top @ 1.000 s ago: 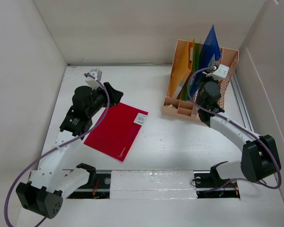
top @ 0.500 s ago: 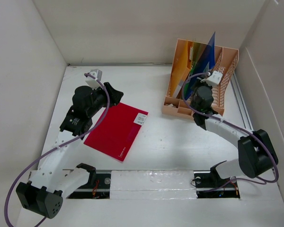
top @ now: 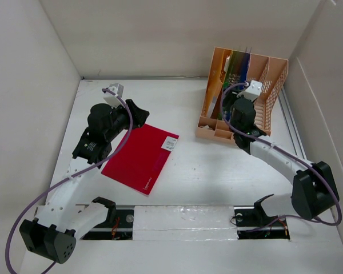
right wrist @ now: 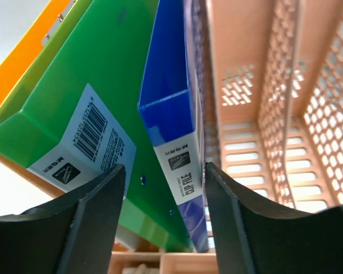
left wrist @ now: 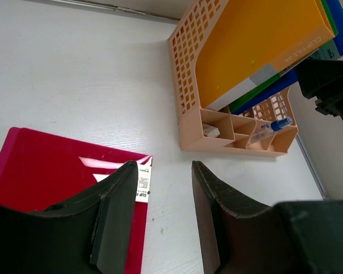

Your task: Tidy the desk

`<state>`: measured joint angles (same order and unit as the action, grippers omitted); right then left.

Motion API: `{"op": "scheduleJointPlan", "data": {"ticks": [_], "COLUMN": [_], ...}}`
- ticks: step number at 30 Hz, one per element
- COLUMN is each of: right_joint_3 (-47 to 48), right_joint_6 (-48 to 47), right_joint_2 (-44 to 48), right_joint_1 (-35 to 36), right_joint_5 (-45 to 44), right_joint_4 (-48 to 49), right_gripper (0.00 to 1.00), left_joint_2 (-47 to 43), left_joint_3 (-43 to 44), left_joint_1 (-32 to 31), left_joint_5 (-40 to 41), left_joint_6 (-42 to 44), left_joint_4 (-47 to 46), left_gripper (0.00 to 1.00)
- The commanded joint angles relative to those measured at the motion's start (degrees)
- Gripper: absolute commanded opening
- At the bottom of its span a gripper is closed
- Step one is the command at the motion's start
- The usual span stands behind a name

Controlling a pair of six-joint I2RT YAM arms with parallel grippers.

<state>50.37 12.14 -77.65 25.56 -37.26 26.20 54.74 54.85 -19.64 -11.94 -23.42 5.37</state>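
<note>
On the white desk (top: 206,171) lies a red folder (top: 140,157), flat, left of centre. My left gripper (top: 138,112) hovers by its far corner; in the left wrist view that gripper (left wrist: 163,171) is open and empty, with the red folder (left wrist: 51,171) beside its left finger. A peach file rack (top: 274,85) stands at the back right. My right gripper (top: 238,114) reaches into it. Seen from the right wrist, the right gripper (right wrist: 164,171) is open around the spine of a blue folder (right wrist: 171,103), which stands in the rack beside a green folder (right wrist: 103,85).
An orange folder (left wrist: 263,45) fills the rack's left slot. Small front compartments hold a blue-capped pen (left wrist: 268,128). White wall panels (top: 34,85) close in the desk on three sides. A metal rail (top: 291,131) runs along the right wall.
My right gripper has opened and let go of the blue folder, which sank from sticking up above the rack to standing inside it. The left arm and red folder have not moved.
</note>
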Motion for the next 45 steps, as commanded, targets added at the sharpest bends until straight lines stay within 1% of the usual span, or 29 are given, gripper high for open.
{"op": "scheduleJointPlan", "data": {"ticks": [1, 2, 6, 8, 10, 11, 13, 15, 16, 17, 20, 22, 23, 24, 25, 26, 27, 28, 29, 31, 32, 34, 35, 37, 38, 39, 41, 44, 45], "right_joint_3": [4.38, 5.6, 7.46, 7.11, 4.83, 3.96, 0.71, -1.66, -2.2, -2.47, -2.38, -2.38, -2.38, -2.47, -2.47, -2.38, -2.12, -1.86, -1.51, -0.19, 0.6, 2.18, 2.8, 3.77, 4.12, 4.38, 4.82, 6.31, 6.58], "right_joint_6": [2.88, 3.5, 8.32, 11.31, 14.74, 15.71, 19.05, 21.59, 22.39, 22.92, 23.45, 24.33, 24.94, 26.34, 27.14, 28.1, 29.16, 29.69, 30.56, 32.85, 33.55, 34.96, 35.4, 37.25, 38.04, 39.26, 40.5, 43.13, 44.27], "right_joint_2": [1.53, 1.71, 5.65, 10.13, 13.56, 16.45, 18.75, 20.25, 20.25, 19.38, 16.14, 12.36, 10.95, 9.46, 5.88, 3.67, 1.55, -2.64, -4.77, -8.64, -12.06, -15.24, -18.3, -21.04, -23.66, -24.91, -27.46, -31.86, -33.61], "right_joint_1": [1.16, 1.16, 2.82, 3.44, 3.44, 3.44, 4.14, 5.8, 5.82, 7.03, 9.5, 13.1, 14.42, 16.95, 18.02, 18.9, 19.69, 20.31, 21.01, 21.02, 21.02, 21.02, 20.32, 19.8, 18.83, 18.3, 17.51, 15.84, 15.31], "right_joint_5": [4.12, 3.51, -0.71, -0.45, 2.87, 7.41, 10.87, 14.82, 14.84, 15.71, 15.9, 17.03, 18.17, 19.23, 20.37, 21.25, 22.04, 22.22, 22.49, 23.89, 24.59, 25.56, 25.83, 26.7, 27.67, 30.29, 32.84, 35.93, 38.81], "right_joint_4": [-5.53, -7.72, -13.53, -15.2, -14.95, -14.6, -13.72, -13.1, -13.1, -13.36, -15.03, -14.95, -14.86, -14.68, -14.33, -13.46, -13.28, -13.36, -13.1, -12.75, -13.1, -12.23, -12.4, -11.7, -10.82, -10.21, -7.67, -6.43, -5.81], "right_gripper": [0.65, 0.67, 0.7, 0.7, 0.7, 0.64, 0.54, 0.12, 0.12, 0.0, 0.0, 0.0, 0.0, 0.0, 0.02, 0.18, 0.27, 0.34, 0.44, 0.51, 0.55, 0.56, 0.56, 0.56, 0.56, 0.56, 0.56, 0.56, 0.55], "left_joint_2": [-0.86, -0.86, -1.04, -0.87, -0.6, -0.69, -0.43, -0.42, -0.42, -0.34, 0.01, 0.02, 0.02, 0.1, 0.36, 0.54, 0.72, 0.81, 1.07, 1.07, 1.24, 1.33, 1.25, 1.42, 2.03, 2.3, 2.65, 2.91, 3.44], "left_joint_3": [-0.36, -0.27, -0.27, -0.18, -0.18, -0.18, -0.01, -0.27, -0.27, -0.18, -0.27, -0.27, -0.36, -0.36, -0.27, -0.18, -0.18, -0.18, -0.27, -0.27, -0.18, -0.09, -0.01, 0.43, 0.61, 0.61, 0.78, 1.05, 1.31], "left_joint_1": [0.21, 0.21, 0.21, 0.21, 0.21, 0.21, 0.21, 0.21, 0.21, 0.21, 0.21, 0.21, 0.21, 0.21, 0.21, 0.21, 0.21, 0.21, 0.21, 0.21, 0.21, 0.21, -0.57, -2.15, -2.16, -2.16, -2.16, -2.16, -2.16], "left_joint_5": [0.43, 0.17, 0.96, 0.7, 0.52, 0.95, 1.48, 0.96, 0.96, 1.13, 1.31, 1.48, 1.75, 2.18, 2.36, 2.28, 1.93, 1.4, 1.22, 1.66, 1.75, 1.66, 1.92, 5.42, 5.27, 5.18, 4.91, 6.58, 6.93], "left_joint_6": [0.13, 0.22, 0.22, 0.22, 0.22, 0.22, 0.13, -0.22, -0.22, -0.14, -0.14, -0.22, -0.14, 0.04, 0.13, 0.22, 0.48, 0.74, 0.83, 1.18, 1.44, 1.8, 2.15, 3.02, 3.64, 3.64, 4.34, 4.96, 5.31], "left_joint_4": [-2.73, -2.64, -2.73, -2.64, -2.64, -2.73, -2.47, -2.81, -2.82, -2.82, -2.56, -2.64, -2.82, -2.73, -2.64, -2.55, -2.47, -2.55, -2.55, -2.55, -2.12, -1.85, -1.76, -1.06, -0.19, 0.17, 0.61, 1.31, 1.75], "left_gripper": [0.39, 0.39, 0.39, 0.39, 0.39, 0.39, 0.39, 0.38, 0.38, 0.38, 0.37, 0.34, 0.28, 0.27, 0.26, 0.24, 0.24, 0.23, 0.23, 0.23, 0.23, 0.24, 0.26, 0.27, 0.27, 0.27, 0.28, 0.28, 0.29]}}
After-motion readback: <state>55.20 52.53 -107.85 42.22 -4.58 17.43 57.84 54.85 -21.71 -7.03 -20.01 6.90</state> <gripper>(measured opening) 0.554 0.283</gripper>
